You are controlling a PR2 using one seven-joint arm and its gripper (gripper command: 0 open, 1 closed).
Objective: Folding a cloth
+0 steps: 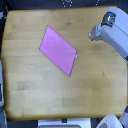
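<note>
1. Step in hand, as judged from the layout: reaching for the cloth (58,49) to begin a fold. The cloth lies fully spread, so no fold appears to be made yet.
2. Suggested technique: approach one corner, pinch only the single layer without dragging the rest, lift it low, carry it across to the opposite corner or edge, and match the edges before letting go.
3. The arm (112,32) enters from the exterior view's right, well apart from the cloth.
4. The claw (92,35) points toward the table's middle. It is too blurred to tell whether its jaws are open or closed; nothing is seen in it.
5. The cloth lies on the wooden table (35,90), left of centre in the exterior view and toward the far edge.
6. Appearance: plain pink-magenta, thin, flat, four-cornered, set at a slant like a parallelogram, smooth with no visible wrinkles.
</note>
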